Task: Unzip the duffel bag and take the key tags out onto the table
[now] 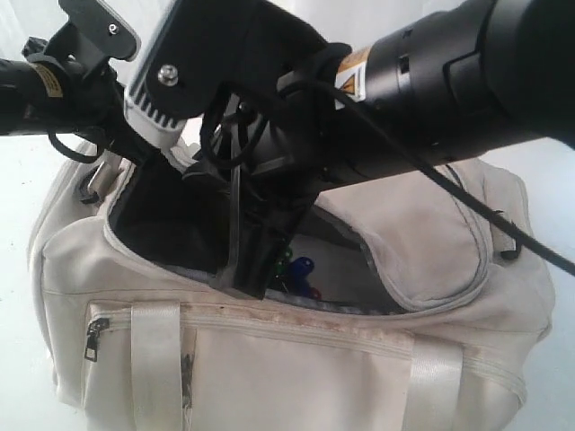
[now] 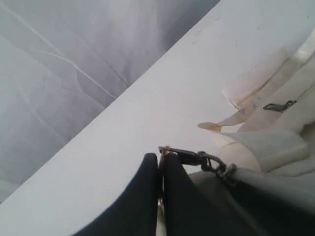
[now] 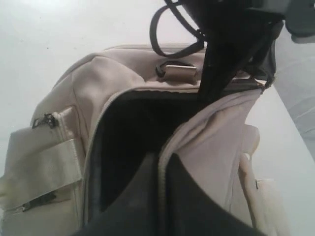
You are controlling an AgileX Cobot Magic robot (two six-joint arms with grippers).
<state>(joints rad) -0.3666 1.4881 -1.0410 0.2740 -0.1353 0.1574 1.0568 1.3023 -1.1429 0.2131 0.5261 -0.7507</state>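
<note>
A black robot arm point(image 1: 449, 72) looms in the foreground over the cream duffel bag point(image 1: 296, 368), which sits unzipped on the white counter point(image 2: 147, 113), set back from the edge along the curtain point(image 2: 59, 73). The left end effector point(image 2: 160, 157) is clamped on a metal zipper pull point(image 2: 172, 151), while the right end effector point(image 3: 158, 157) pinches the rim of the bag's opening. The coloured key tags point(image 1: 301, 269) lie inside the open bag.
</note>
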